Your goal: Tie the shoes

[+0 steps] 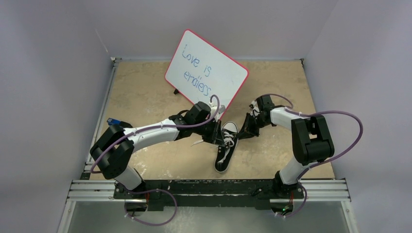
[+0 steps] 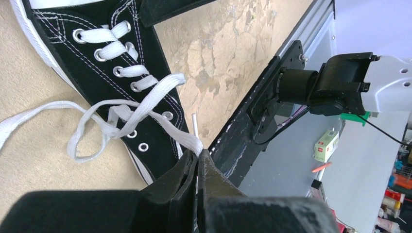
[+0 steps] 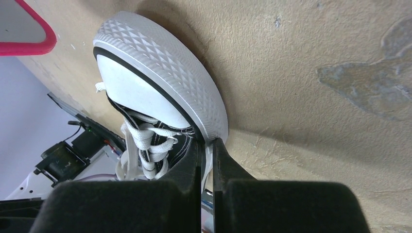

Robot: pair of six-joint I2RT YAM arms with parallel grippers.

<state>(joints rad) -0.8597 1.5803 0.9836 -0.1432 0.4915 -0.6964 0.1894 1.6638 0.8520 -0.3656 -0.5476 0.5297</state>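
Nearest the bases, the sneaker (image 1: 226, 150) lies on the table (image 1: 145, 97) approx. midway btw. the two arms. Its heel is toward the rail and its white toe cap (image 3: 160, 73) points away. The left gripper (image 2: 198, 156) is at the shoe's left side, pinched tight on a lace (image 2: 187, 140) drawn out across the eyelets. The rest of that lace runs back to a loose crossing, w/ slack lying on the table. Eyelets toward the toe are laced; a few nearest the ankle are bare. The right gripper (image 3: 207, 145) sits low at the toe end, fingertips pressed together w/ a thin white strip (image 3: 207, 162) btw. them (prob. the other lace, not certain from the wrist view). It is just beside the cap's ribbed bumper. At the table's left edge lies a small blue-and-black tool (image 1: 113, 121). Farthest back, a red-rimmed whiteboard (image 1: 206, 73) stands tilted, "Love is endless" in blue.
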